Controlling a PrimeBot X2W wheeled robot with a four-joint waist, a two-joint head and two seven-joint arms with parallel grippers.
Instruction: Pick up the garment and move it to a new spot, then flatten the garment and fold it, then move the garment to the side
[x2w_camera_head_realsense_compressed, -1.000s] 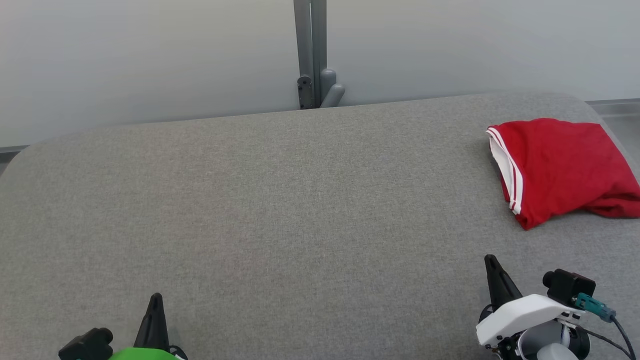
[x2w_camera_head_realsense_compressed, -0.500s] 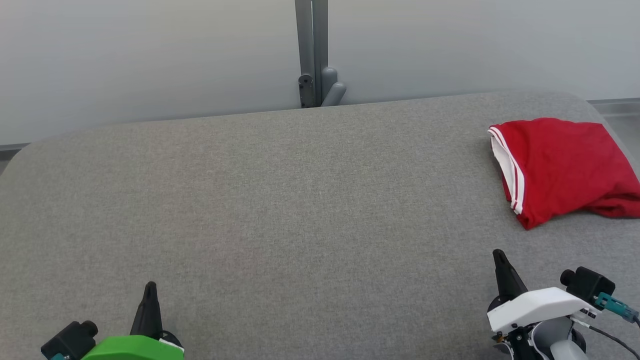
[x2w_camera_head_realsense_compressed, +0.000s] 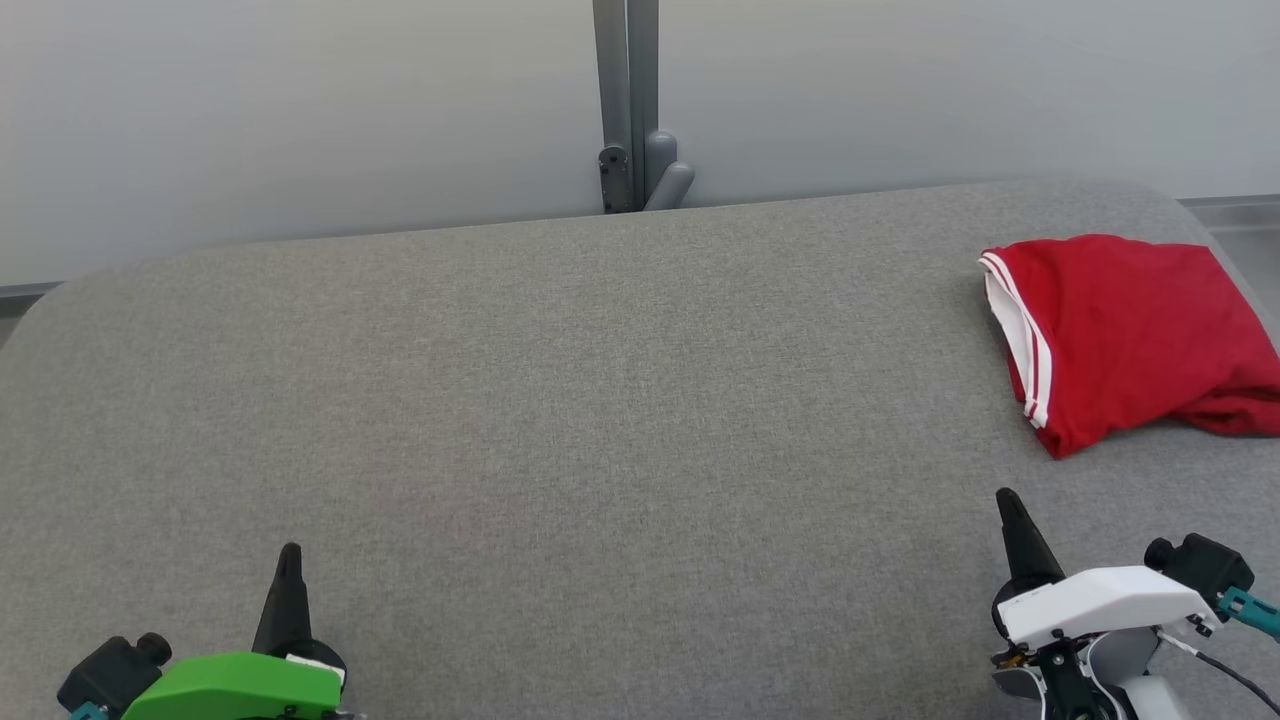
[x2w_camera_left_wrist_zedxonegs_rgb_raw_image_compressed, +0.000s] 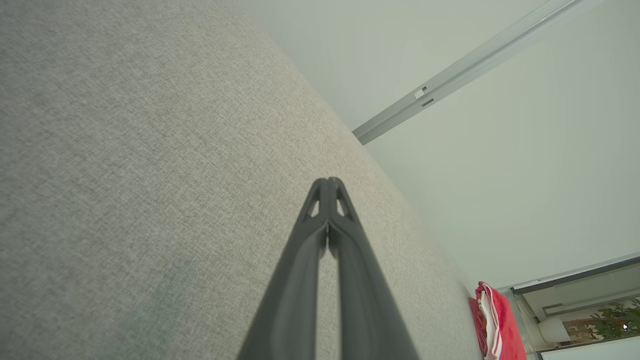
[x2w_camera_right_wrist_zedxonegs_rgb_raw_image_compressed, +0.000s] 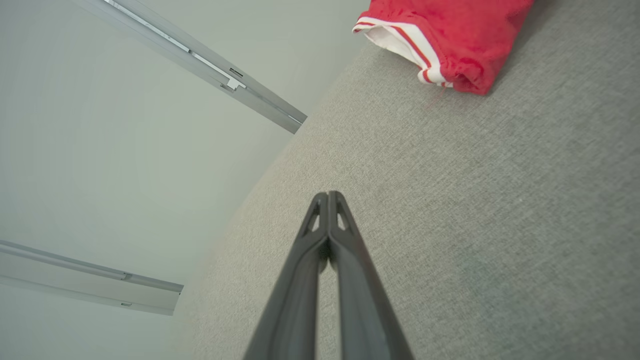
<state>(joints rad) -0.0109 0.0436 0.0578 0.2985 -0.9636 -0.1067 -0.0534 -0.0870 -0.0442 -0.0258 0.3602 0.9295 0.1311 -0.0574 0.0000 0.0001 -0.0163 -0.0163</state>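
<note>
Head camera looks down, wrist cameras skim low; all share the garment (x2w_camera_head_realsense_compressed: 1130, 340).

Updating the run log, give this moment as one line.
left gripper shut, empty | right gripper shut, empty | garment lying far right, ungripped

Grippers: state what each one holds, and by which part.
Nothing. The left gripper and right gripper are shut and empty; the garment lies apart.

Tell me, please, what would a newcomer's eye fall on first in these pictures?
First, the bundled red jersey T-shirt with red-and-white striped trim, lying at the far right of the wide grey fabric-covered surface. Next, low in the head view, the left hand with its green cover and the right hand with its white cover, both dark-fingered, shut, and apart from the shirt.
</note>
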